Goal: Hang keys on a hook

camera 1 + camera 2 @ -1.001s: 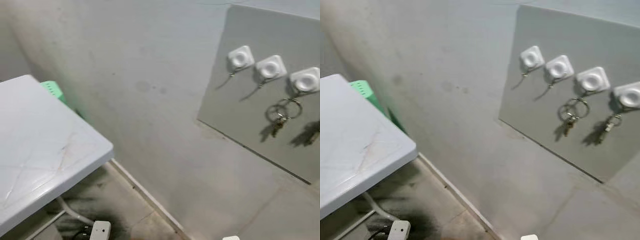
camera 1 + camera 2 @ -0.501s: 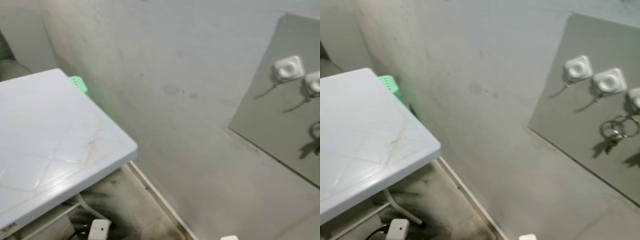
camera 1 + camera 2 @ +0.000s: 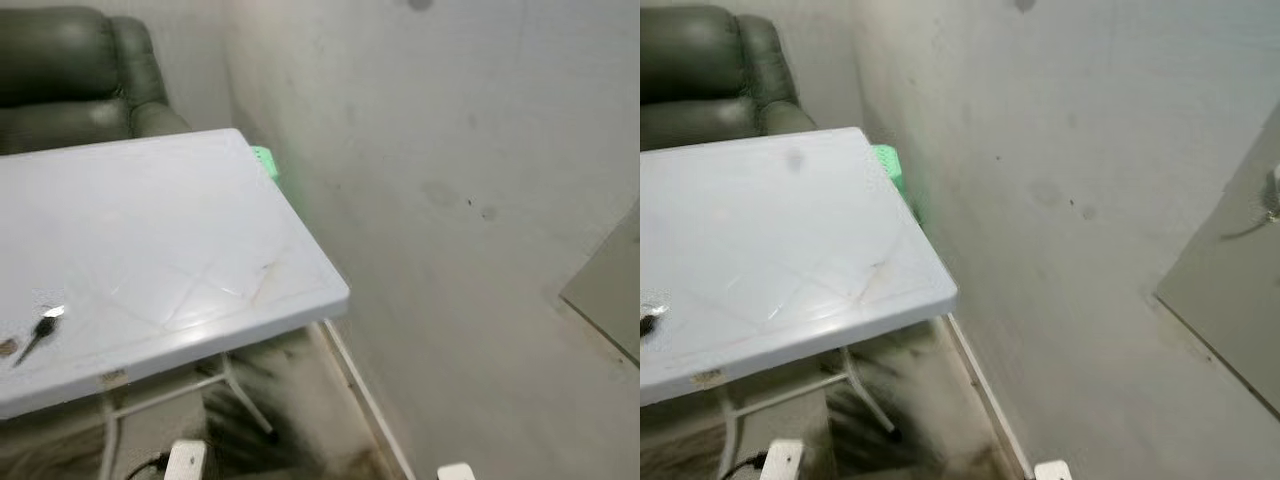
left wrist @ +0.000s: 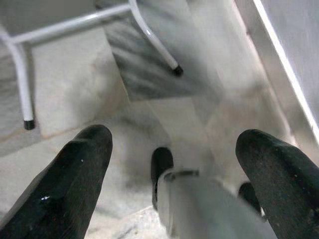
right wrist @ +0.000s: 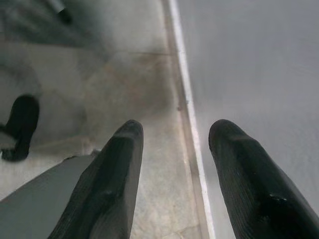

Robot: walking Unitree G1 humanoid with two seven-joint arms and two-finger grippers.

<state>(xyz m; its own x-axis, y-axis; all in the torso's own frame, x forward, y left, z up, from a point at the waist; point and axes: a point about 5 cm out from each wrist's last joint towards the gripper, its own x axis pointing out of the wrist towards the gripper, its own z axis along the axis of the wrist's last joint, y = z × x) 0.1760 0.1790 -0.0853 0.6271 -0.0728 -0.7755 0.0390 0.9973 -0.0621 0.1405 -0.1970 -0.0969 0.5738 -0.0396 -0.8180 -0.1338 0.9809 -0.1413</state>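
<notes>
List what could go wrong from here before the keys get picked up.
The keys lie near the front edge of the white table; a clumsy grasp could push them off. The table's corner juts toward the wall, so turning could bump it. Both claws, left and right, hang open and empty high above the floor.

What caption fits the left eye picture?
White folding table beside a grey wall, a key near its edge, dark armchair behind.

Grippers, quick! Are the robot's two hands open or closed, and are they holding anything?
Left gripper: open, holding nothing, hanging over the floor.
Right gripper: open, holding nothing, hanging near the wall.
</notes>
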